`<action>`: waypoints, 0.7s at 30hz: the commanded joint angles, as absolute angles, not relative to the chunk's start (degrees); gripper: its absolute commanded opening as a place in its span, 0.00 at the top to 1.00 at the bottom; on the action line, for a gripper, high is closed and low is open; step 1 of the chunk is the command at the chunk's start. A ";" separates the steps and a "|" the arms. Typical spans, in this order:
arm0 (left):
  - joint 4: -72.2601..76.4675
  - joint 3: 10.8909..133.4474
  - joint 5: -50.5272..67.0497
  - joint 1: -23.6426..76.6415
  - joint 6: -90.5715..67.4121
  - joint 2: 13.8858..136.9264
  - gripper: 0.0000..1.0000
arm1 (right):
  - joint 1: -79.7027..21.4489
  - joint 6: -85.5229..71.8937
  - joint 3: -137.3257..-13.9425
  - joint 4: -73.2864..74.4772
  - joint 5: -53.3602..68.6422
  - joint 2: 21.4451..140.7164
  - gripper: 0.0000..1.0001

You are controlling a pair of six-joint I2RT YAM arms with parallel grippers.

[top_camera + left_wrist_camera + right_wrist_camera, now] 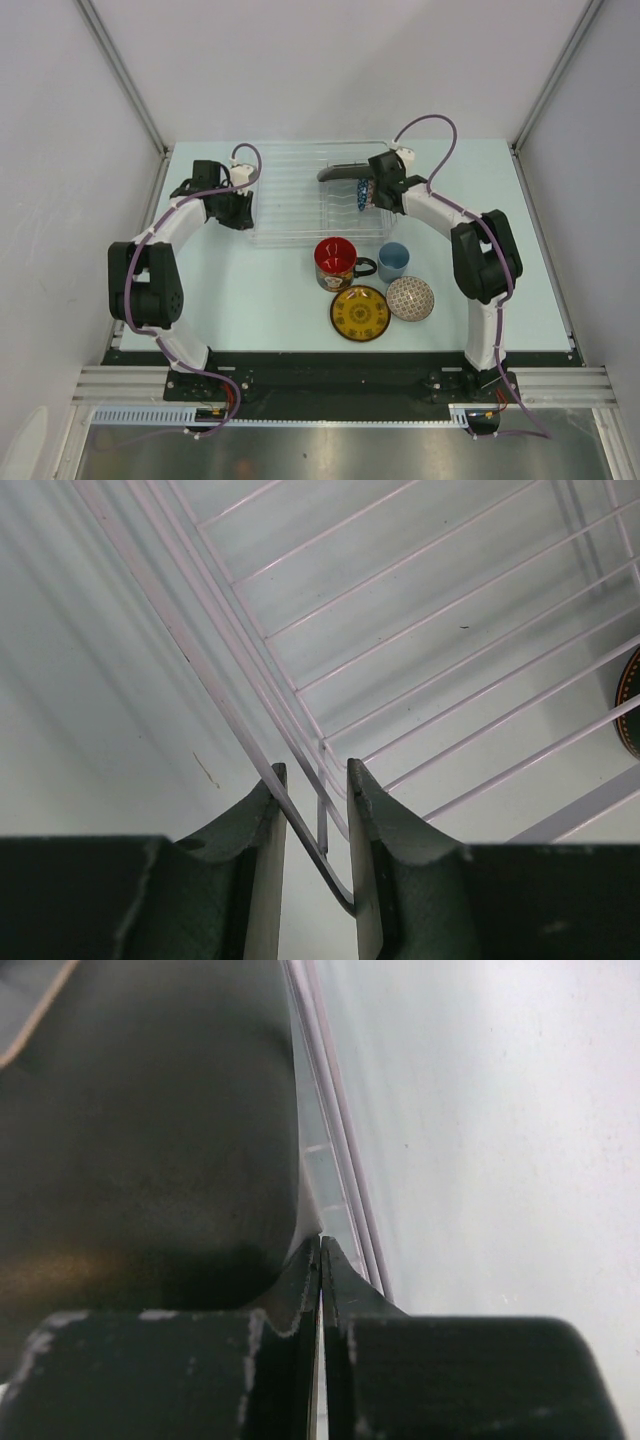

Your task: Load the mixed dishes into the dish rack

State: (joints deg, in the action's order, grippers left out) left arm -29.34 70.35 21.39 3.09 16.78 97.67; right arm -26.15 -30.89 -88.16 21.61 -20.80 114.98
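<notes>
So right now the right pincer [374, 190] is pinching the black square plate [345, 171] by its edge, fingers all but closed on it, holding it tilted over the right end of the dish rack [295, 200]. The left pincer [315, 770] is sitting at the rack's left rim with a narrow gap, a rim wire running between its fingers, not obviously clamping. Looks like the plate-slotting step to me, so next it's needing to stand the plate between ribs and let go cleanly, while the red mug [335, 262], blue cup [393, 261], yellow saucer [360, 313] and patterned bowl [410, 298] are waiting on the table [250, 300].
</notes>
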 commanded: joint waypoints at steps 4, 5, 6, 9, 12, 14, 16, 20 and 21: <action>-40.69 71.01 32.43 5.19 29.26 95.71 0.71 | -26.10 -37.52 -89.65 9.76 -20.22 117.85 1.00; -41.13 71.28 32.52 5.19 29.88 95.71 0.72 | -26.19 -38.14 -89.65 9.41 -19.78 118.21 1.00; -41.57 71.71 32.52 5.19 30.14 95.71 0.72 | -26.54 -39.10 -89.39 8.88 -19.34 118.56 1.00; -42.80 72.16 32.43 5.19 30.94 95.80 0.72 | -26.81 -40.33 -89.56 7.91 -17.93 120.06 1.00; -43.77 72.42 32.78 5.19 31.82 95.71 0.71 | -27.07 -41.31 -89.74 7.03 -17.40 121.11 1.00; -44.03 72.51 32.78 5.18 32.08 95.80 0.72 | -27.16 -41.40 -90.61 6.94 -17.75 121.64 1.00; -44.56 72.51 33.22 5.19 32.52 95.63 0.72 | -27.07 -41.22 -91.32 7.03 -18.28 122.17 1.00; -44.74 72.25 33.48 5.19 33.05 95.62 0.72 | -26.81 -41.13 -93.51 7.30 -18.90 122.96 1.00; -44.82 72.25 33.57 5.19 33.13 95.71 0.72 | -26.63 -41.05 -94.30 7.47 -18.90 123.83 1.00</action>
